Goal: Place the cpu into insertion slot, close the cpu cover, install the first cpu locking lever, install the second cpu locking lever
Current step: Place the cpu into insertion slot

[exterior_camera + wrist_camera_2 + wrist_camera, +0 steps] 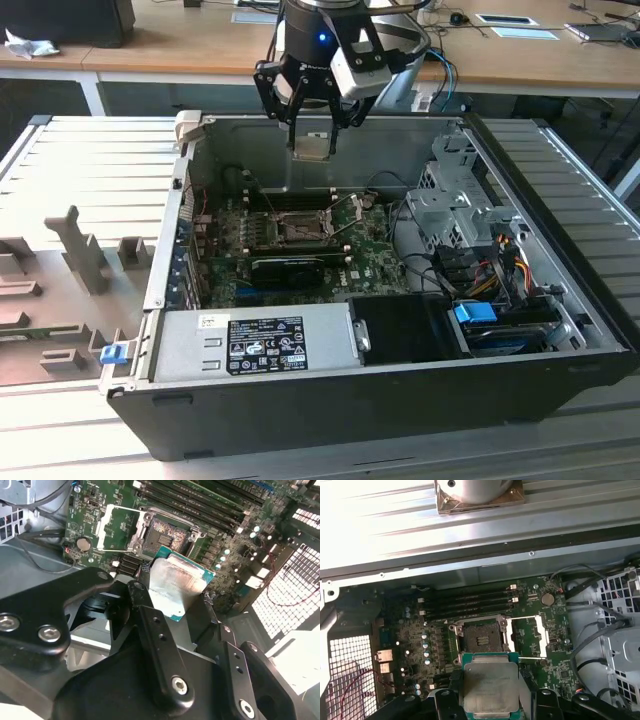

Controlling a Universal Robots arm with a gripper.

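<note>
Open computer case (330, 400): lies on its side on a ribbed metal table (90, 160), interior exposed.

Power supply (200, 345): carries a black-and-white label (265, 345). No writing on it can be made out.

Motherboard (370, 250): green, on the floor of the case.

Gripper (314, 140): black, hangs above the case with its fingers (150, 625) pinching the cpu by opposite edges.

Cpu cover (544, 637): silvery frame, swung open beside the socket.

Insertion slot (479, 639): bare, dark centre exposed, nothing seated in it.

Cpu (490, 687): held flat in the air over the board, apart from the slot, silvery face up with a green rim showing. No marking on its face is legible.

Handling judgement: the chip is likely light, thin and rigid. Its smooth metal face may be slippery and its contact side is probably fragile. The edges, as now gripped, appear the correct place to hold it.
</note>
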